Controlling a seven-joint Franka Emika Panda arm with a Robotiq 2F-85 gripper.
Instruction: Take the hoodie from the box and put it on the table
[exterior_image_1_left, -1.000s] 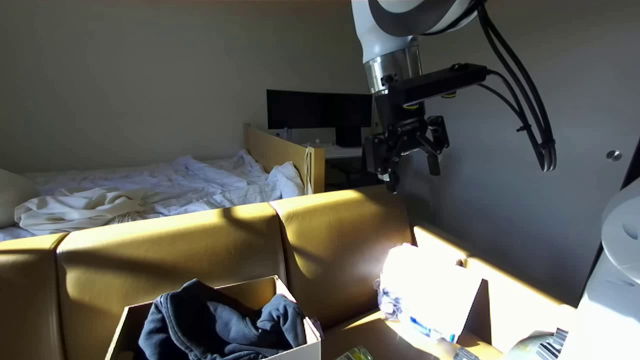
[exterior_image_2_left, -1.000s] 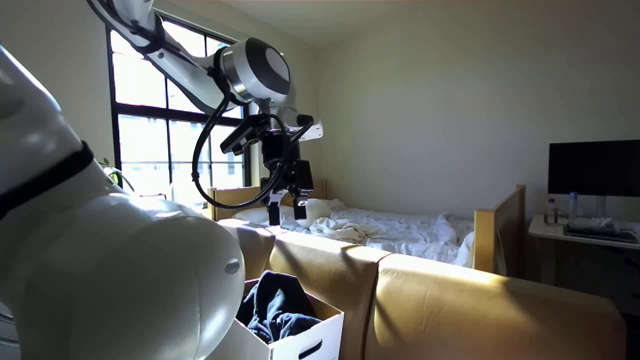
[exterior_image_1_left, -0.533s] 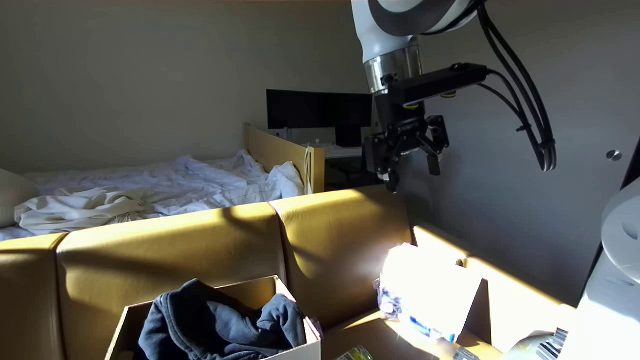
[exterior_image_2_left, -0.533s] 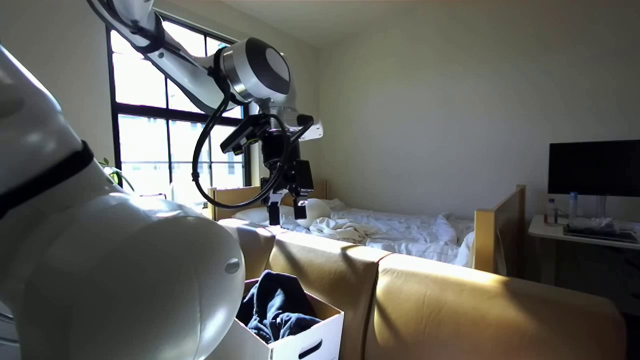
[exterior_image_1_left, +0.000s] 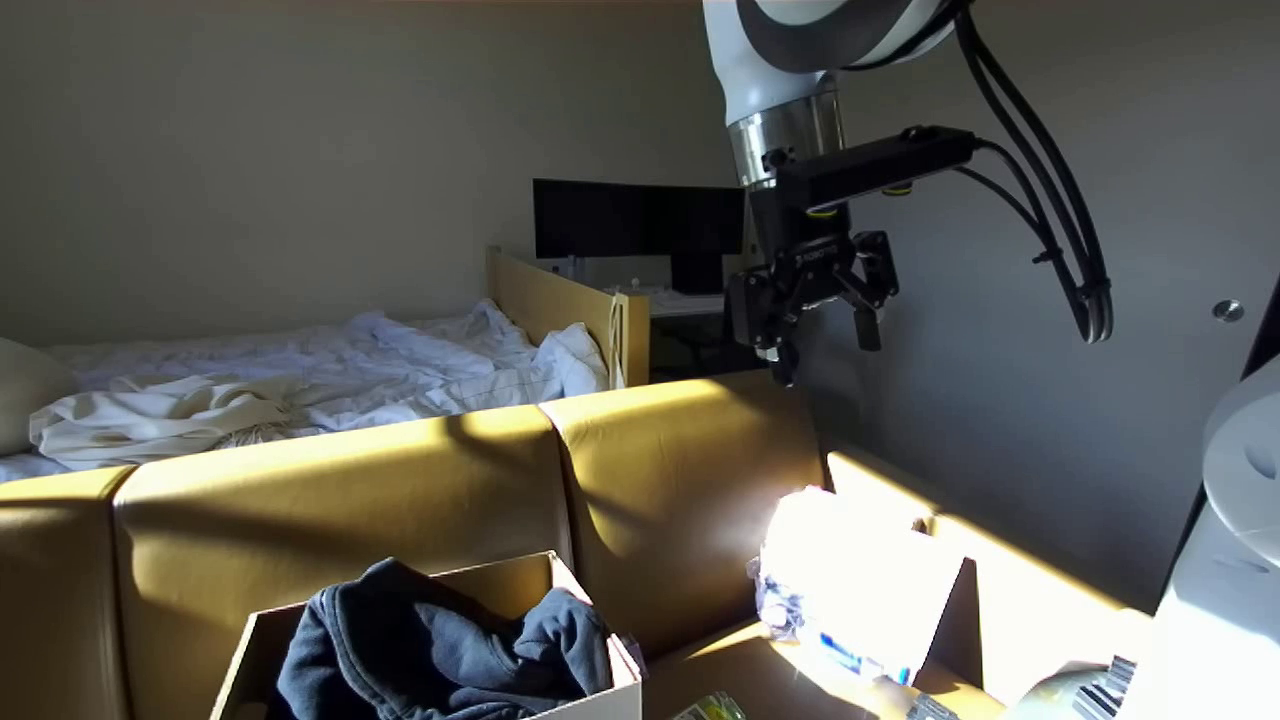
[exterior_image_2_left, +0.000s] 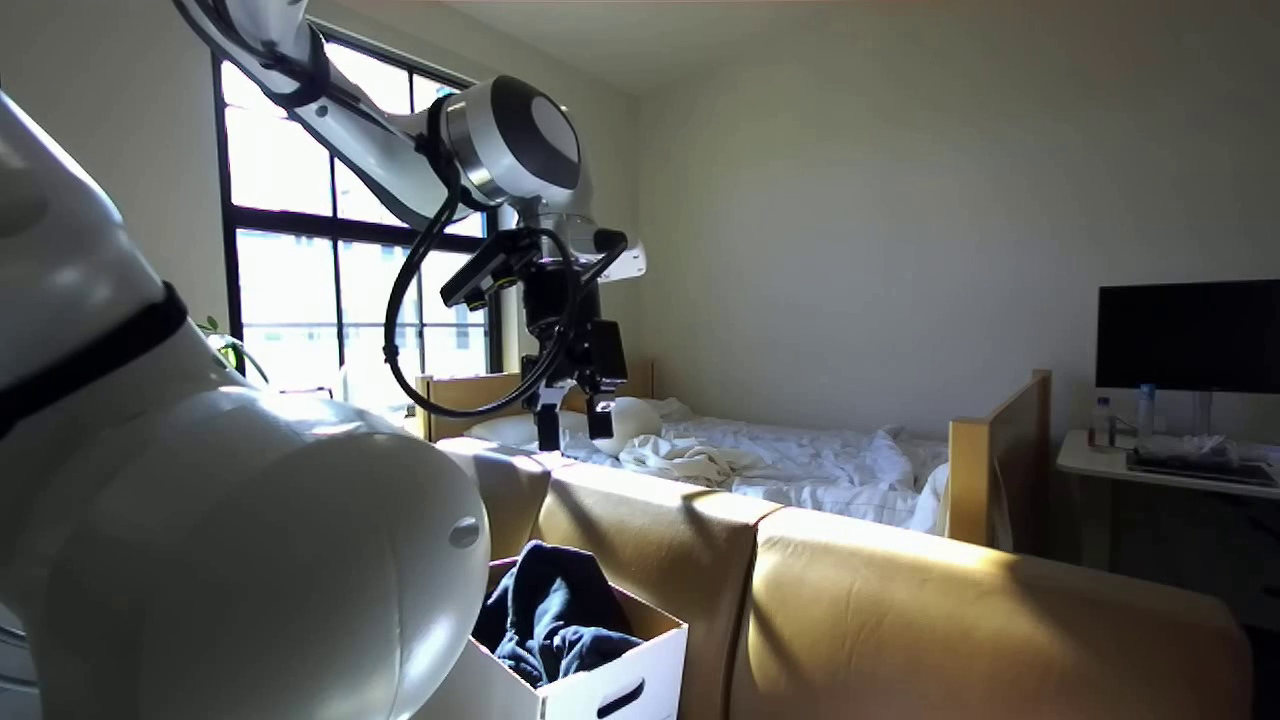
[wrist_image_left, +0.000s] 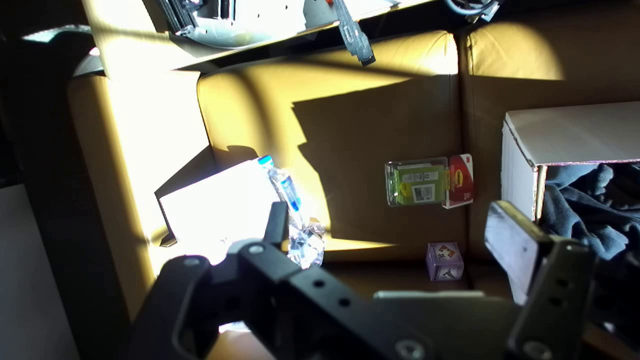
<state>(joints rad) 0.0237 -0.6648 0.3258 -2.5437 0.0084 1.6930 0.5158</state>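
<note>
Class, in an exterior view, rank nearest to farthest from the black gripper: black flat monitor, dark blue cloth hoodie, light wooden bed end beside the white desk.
1. Hoodie: in the white cardboard box, lower than the gripper.
2. Bed end: behind the tan leather sofa.
3. Monitor: picture's far right.

The rounded arm (exterior_image_2_left: 270, 550) is glossy white, with dark grey panels (exterior_image_2_left: 511, 112), silver collars (exterior_image_1_left: 797, 128), black cables (exterior_image_1_left: 1098, 302) and a black strap (exterior_image_2_left: 95, 355); silver screws (wrist_image_left: 410, 348) dot the black tool (exterior_image_1_left: 826, 352).
</note>
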